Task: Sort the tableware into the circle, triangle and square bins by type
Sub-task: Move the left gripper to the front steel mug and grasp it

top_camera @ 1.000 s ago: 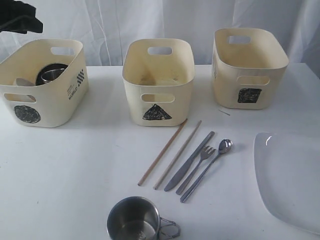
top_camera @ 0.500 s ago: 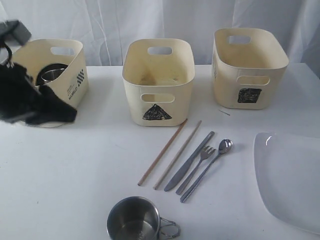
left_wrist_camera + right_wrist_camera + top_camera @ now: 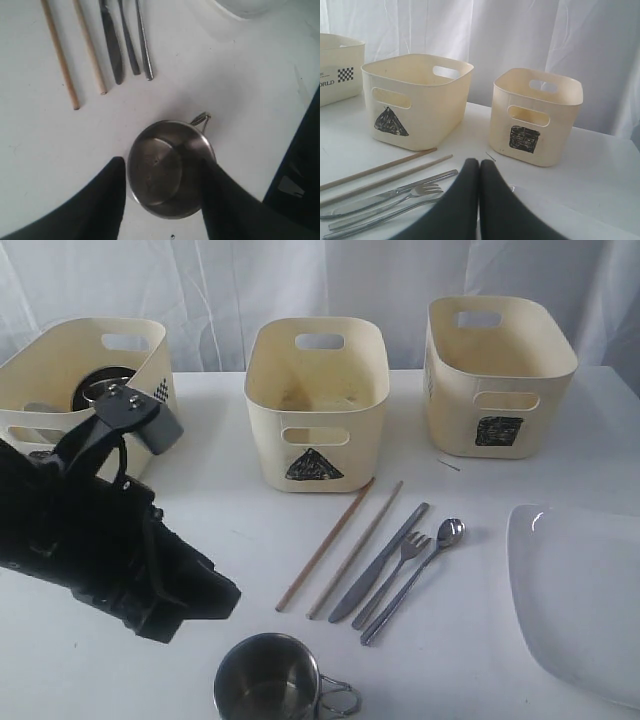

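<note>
1. White curtain (image 3: 300, 280) hangs behind a white table (image 3: 230, 500). On the table the triangle bin (image 3: 316, 400) stands between the circle bin (image 3: 60, 370) on its left and the square bin (image 3: 497, 375) on its right, as the exterior view has them.
2. My left gripper (image 3: 162, 167) hovers over a steel mug (image 3: 170, 167) that stands upright, well in front of the triangle bin.
3. My left fingers (image 3: 100, 200) are half open, well above the height of the mug. They do not touch it.
4. Two chopsticks (image 3: 325, 545) lie slanted just in front of the triangle bin. The knife (image 3: 378, 563), fork (image 3: 392, 580) and spoon (image 3: 412, 580) lie beside them, farther right.
5. Well to the right of the triangle bin lies the white plate (image 3: 580, 590).
6. A second mug (image 3: 100, 385) sits inside the circle bin.
7. My right gripper (image 3: 479, 167) faces the triangle bin, its fingers pressed together with nothing between them.
</note>
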{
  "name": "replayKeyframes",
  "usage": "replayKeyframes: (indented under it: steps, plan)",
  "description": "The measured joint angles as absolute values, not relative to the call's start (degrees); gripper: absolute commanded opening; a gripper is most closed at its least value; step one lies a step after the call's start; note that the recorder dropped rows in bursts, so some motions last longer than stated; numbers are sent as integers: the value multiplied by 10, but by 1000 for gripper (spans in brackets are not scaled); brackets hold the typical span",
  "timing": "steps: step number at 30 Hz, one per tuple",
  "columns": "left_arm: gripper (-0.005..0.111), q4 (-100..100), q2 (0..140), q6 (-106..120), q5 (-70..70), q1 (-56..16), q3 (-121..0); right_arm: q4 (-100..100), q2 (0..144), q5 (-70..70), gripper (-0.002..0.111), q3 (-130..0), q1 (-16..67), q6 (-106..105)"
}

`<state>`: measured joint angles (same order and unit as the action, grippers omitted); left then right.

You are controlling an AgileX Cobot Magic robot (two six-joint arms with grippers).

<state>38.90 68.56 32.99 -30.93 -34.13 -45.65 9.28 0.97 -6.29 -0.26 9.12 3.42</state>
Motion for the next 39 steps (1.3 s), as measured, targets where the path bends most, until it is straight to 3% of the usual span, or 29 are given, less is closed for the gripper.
replayKeyframes:
  steps: [3,34,39]
  plan:
    - [65,391,690,331,-294,-361,-457,93,10,-63,0,-3,91,34]
    - [64,387,875,356,-242,-364,-457,93,10,-63,0,-3,91,35]
    - [56,391,906,357,-235,-364,-457,93,10,-63,0,-3,91,35]
